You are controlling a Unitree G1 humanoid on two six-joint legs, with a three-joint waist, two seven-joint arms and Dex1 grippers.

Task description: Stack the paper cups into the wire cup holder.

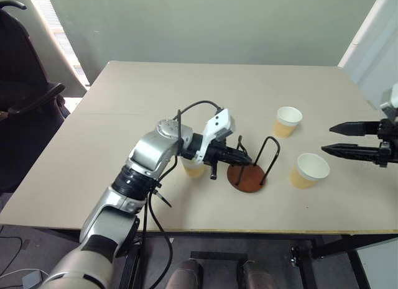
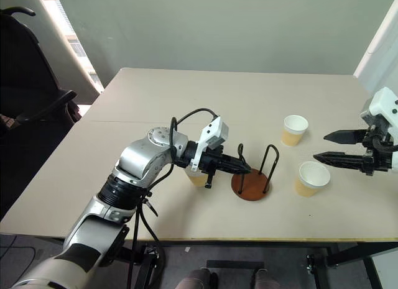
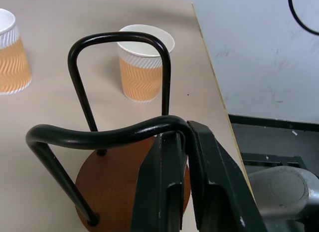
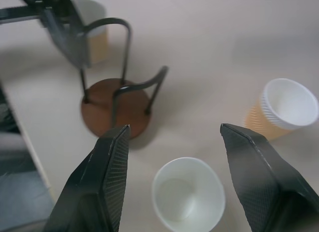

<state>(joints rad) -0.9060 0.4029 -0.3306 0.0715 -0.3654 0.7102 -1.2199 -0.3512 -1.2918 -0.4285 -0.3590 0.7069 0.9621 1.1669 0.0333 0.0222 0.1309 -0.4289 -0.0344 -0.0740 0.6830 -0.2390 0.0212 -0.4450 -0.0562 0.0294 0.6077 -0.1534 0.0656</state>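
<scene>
Table (image 1: 124,127) wide, three paper cups (image 1: 288,122) upright on it, none stacked. Wire cup holder (image 1: 252,168) mid-table, pinched by left gripper (image 1: 239,157) at one loop. Right gripper (image 1: 345,138) spread wide above nearest cup (image 1: 309,170). Steadying step; next likely calls for a descent around that cup.

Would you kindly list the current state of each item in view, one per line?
wire cup holder: upright on the table, empty, one loop clamped.
left gripper: shut on the holder's wire loop.
right gripper: open, empty, above a cup.
paper cups: three, upright, separate, unstacked.
table: bears everything.
</scene>
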